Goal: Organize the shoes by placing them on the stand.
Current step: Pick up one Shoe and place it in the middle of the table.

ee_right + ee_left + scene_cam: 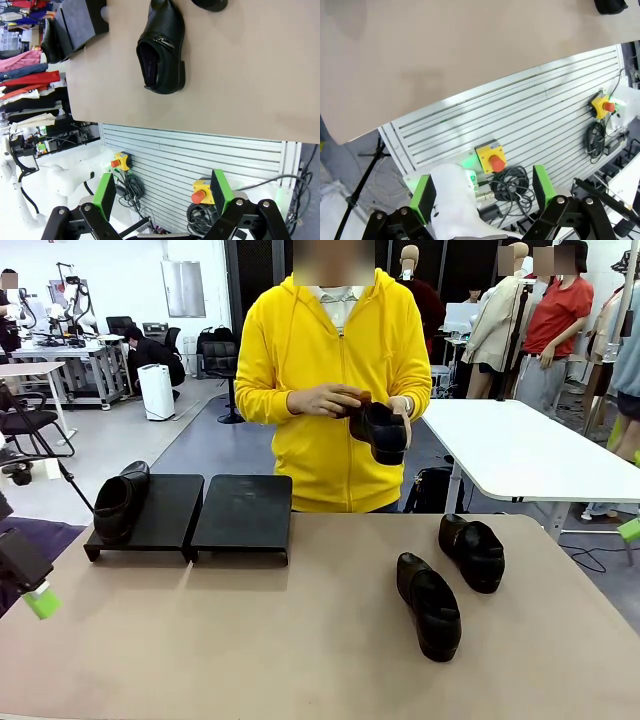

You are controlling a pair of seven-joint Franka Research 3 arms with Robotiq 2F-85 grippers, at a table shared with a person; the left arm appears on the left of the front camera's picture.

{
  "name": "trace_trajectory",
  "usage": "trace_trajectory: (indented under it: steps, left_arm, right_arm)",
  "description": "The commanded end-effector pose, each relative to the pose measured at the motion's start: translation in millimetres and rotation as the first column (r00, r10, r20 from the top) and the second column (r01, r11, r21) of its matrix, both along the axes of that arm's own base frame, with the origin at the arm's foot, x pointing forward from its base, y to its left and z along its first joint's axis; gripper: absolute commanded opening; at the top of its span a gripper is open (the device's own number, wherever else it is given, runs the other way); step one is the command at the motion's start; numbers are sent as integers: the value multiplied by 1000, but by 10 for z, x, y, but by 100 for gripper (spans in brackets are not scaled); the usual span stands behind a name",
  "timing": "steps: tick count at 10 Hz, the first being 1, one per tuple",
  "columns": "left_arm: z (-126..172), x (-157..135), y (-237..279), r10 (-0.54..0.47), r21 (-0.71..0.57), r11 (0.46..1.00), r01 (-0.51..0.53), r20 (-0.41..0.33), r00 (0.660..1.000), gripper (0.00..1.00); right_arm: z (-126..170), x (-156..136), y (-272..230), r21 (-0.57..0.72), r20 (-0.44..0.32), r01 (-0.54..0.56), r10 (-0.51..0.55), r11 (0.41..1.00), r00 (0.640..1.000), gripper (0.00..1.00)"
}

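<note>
The left gripper (482,192) is hanging wide open, with nothing between its green pads (424,197). It is pointing down past the near edge of the table (445,50). The right gripper (162,192) is wide open too and is holding nothing. It is pointing down past the near edge of the table too. The near shoe (161,50) is lying flat on the table. In the front view, the far shoe (473,552) is lying near it but not touching it. The stand (245,512) is sitting on the left side of the table. A third shoe (120,502) is resting on its left tray (165,510), at the outer edge. The person's hands (325,400) are holding the fourth shoe (378,430) up in the air at the far side of the table.
</note>
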State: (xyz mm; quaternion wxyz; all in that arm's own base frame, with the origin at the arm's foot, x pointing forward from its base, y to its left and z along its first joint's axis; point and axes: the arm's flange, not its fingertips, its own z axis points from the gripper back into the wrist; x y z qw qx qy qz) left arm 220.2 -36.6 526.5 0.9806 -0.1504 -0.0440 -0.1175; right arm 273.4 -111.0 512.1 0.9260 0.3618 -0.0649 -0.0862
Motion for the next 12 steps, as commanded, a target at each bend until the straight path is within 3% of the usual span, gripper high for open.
trace_trajectory:
  steps: [1,4,6,7,8,9,10,12]
  left_arm:
    - [27,26,28,-6,-9,1000,6,7,1000,100]
    - [27,26,28,-6,-9,1000,6,7,1000,100]
    - [27,26,28,-6,-9,1000,6,7,1000,100]
    - [27,26,28,-6,-9,1000,6,7,1000,100]
    - [27,26,28,-6,-9,1000,6,7,1000,100]
    - [27,26,28,-6,-9,1000,6,7,1000,100]
    - [27,26,28,-6,-9,1000,6,7,1000,100]
    - [27,26,28,-6,-9,1000,6,7,1000,100]
  right_arm:
    - [43,-1,-21,-8,-12,5,-5,1000,1000,100]
    - [0,0,0,0,0,0,0,1000,1000,100]
    - [67,305,595,-278,-66,18,-38,960,997,100]
    - [46,495,945,-373,-90,-50,17,926,996,100]
    - [-1,703,1196,-429,-88,-62,27,901,996,100]
    - [-87,890,1427,-492,-65,-2,-34,871,997,100]
    - [-52,905,1350,-469,-33,12,-31,883,999,100]
    - [91,619,959,-404,11,86,-89,911,996,100]
